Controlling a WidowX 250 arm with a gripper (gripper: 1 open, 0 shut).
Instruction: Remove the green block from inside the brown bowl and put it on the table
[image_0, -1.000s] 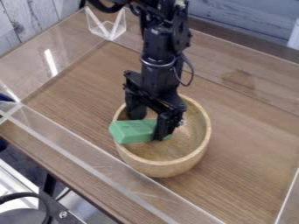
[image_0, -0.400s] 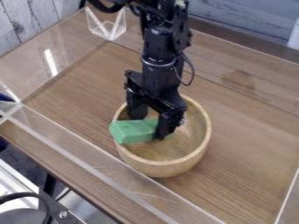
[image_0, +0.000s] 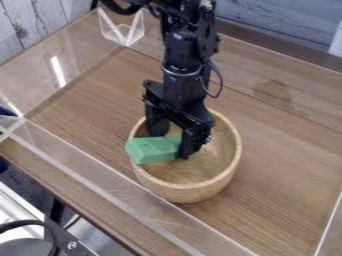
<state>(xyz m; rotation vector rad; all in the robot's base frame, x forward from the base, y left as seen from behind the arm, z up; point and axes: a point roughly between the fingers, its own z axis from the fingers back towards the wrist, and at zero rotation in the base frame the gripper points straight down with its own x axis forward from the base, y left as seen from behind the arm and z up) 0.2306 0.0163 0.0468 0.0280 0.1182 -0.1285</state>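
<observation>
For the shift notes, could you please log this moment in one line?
gripper: open, lowered into brown bowl | green block: in bowl, not lifted | table: no block

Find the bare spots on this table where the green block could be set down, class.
Free: the table right of the bowl, and the stretch left of it toward the acrylic wall. Crowded: inside the bowl, where the gripper stands over the block.

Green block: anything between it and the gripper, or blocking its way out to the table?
Nothing visible separates the open gripper from the green block. Only the brown bowl rim lies between the block and the table; lift over it.
</observation>
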